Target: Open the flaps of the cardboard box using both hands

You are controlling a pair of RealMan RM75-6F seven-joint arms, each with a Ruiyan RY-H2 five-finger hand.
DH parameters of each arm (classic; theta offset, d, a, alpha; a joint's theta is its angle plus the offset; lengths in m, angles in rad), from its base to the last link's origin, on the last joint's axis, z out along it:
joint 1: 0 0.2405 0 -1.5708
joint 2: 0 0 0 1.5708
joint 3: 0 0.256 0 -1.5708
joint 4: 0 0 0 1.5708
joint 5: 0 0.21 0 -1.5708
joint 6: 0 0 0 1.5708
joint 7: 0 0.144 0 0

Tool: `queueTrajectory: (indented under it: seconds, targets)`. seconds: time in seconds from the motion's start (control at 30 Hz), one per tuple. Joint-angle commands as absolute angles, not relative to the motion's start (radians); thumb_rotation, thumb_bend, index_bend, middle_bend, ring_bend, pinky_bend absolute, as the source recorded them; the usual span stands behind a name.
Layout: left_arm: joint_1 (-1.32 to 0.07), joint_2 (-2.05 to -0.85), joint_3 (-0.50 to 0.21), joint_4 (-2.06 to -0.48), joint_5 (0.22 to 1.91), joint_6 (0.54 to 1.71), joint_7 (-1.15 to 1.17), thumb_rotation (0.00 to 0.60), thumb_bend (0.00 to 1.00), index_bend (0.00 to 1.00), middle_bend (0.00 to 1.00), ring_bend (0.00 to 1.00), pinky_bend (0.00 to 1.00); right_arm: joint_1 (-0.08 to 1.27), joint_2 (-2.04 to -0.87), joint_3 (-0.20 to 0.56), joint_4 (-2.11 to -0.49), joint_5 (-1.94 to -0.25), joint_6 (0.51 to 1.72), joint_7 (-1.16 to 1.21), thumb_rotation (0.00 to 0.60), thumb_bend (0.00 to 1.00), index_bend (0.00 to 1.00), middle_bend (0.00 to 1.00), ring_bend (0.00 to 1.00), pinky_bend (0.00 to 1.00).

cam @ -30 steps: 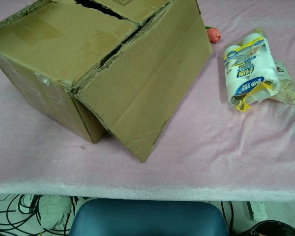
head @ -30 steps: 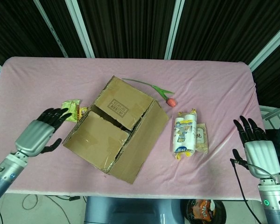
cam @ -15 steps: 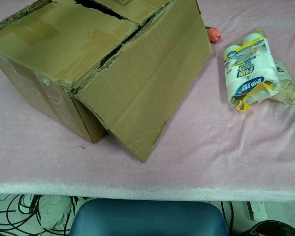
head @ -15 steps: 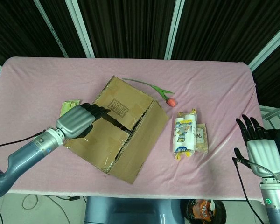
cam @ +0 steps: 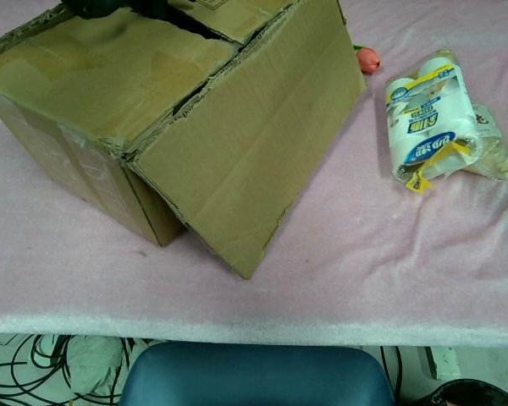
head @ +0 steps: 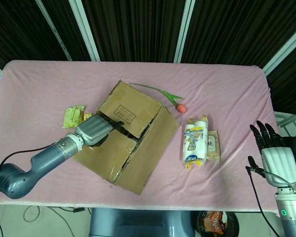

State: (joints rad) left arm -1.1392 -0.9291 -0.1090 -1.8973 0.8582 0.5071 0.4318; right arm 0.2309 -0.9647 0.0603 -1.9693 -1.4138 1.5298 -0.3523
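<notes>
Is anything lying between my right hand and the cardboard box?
Yes: the pack of tissue rolls and a snack packet beside it lie on the pink cloth between the right hand and the cardboard box.

Silver robot hand [head: 95, 130], black fingers [head: 113, 126]

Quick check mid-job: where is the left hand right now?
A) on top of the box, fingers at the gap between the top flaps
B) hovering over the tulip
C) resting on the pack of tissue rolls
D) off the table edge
A: in the head view the left hand lies on the cardboard box, its fingers reaching into the dark gap between the top flaps.
</notes>
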Motion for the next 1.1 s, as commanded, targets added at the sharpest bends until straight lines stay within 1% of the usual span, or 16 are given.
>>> queueTrajectory:
  seconds: [0.03,0.2,0.3,0.37,0.47,0.53,0.63,0.7,0.77,0.87,0.93,1.1]
  targets:
    - [-1.160,-0.940,-0.083,-1.893,0.834,0.517,0.442,0.600,0.74,0.09,0.26,0.24,0.29,0.228,-0.965,0.063,-1.970,-1.418,1.527,-0.354,0.600,0.39,0.00,0.00,0.00,0.22]
    - [-1.182,-0.944,-0.054,-1.892,0.811,0.537,0.444,0.600,0.76,0.12,0.32,0.29,0.33,0.221,-0.965,0.072,-1.972,-1.421,1.522,-0.355,0.600,0.39,0.00,0.00,0.00,0.22]
    - [-1.188,-0.947,-0.047,-1.889,0.809,0.553,0.440,0.600,0.76,0.12,0.33,0.30,0.33,0.218,-0.965,0.075,-1.975,-1.423,1.518,-0.356,0.600,0.39,0.00,0.00,0.00,0.22]
    - [-1.190,-0.955,-0.043,-1.881,0.811,0.566,0.440,0.600,0.76,0.11,0.31,0.28,0.32,0.215,-0.966,0.076,-1.976,-1.427,1.517,-0.357,0.600,0.39,0.00,0.00,0.00,0.22]
    - [-1.195,-0.970,-0.032,-1.866,0.811,0.577,0.442,0.600,0.76,0.08,0.26,0.23,0.28,0.211,-0.967,0.078,-1.977,-1.430,1.514,-0.355,0.600,0.39,0.00,0.00,0.00,0.22]
    - [-1.203,-0.979,-0.021,-1.857,0.801,0.573,0.444,0.600,0.76,0.08,0.26,0.23,0.28,0.208,-0.967,0.081,-1.977,-1.432,1.513,-0.354,0.600,0.39,0.00,0.00,0.00,0.22]
    - [-1.218,-0.985,-0.006,-1.852,0.782,0.564,0.448,0.600,0.77,0.09,0.28,0.25,0.29,0.206,-0.966,0.087,-1.976,-1.431,1.511,-0.352,0.600,0.39,0.00,0.00,0.00,0.22]
    - [-1.226,-0.986,0.000,-1.854,0.775,0.566,0.449,0.600,0.77,0.10,0.33,0.30,0.33,0.205,-0.964,0.091,-1.976,-1.431,1.508,-0.350,0.600,0.39,0.00,0.00,0.00,0.22]
    - [-1.229,-0.981,-0.002,-1.861,0.771,0.572,0.440,0.600,0.77,0.12,0.37,0.34,0.38,0.203,-0.964,0.093,-1.977,-1.434,1.509,-0.350,0.600,0.39,0.00,0.00,0.00,0.22]
    - [-1.228,-0.966,-0.014,-1.877,0.772,0.581,0.419,0.600,0.79,0.14,0.41,0.38,0.43,0.200,-0.964,0.096,-1.978,-1.437,1.511,-0.349,0.600,0.39,0.00,0.00,0.00,0.22]
    - [-1.228,-0.950,-0.023,-1.890,0.773,0.579,0.402,0.600,0.79,0.14,0.42,0.39,0.45,0.199,-0.964,0.098,-1.979,-1.438,1.510,-0.349,0.600,0.39,0.00,0.00,0.00,0.22]
    - [-1.221,-0.852,-0.073,-1.958,0.774,0.538,0.301,0.600,0.79,0.14,0.42,0.39,0.46,0.194,-0.962,0.103,-1.984,-1.448,1.515,-0.347,0.600,0.39,0.00,0.00,0.00,0.22]
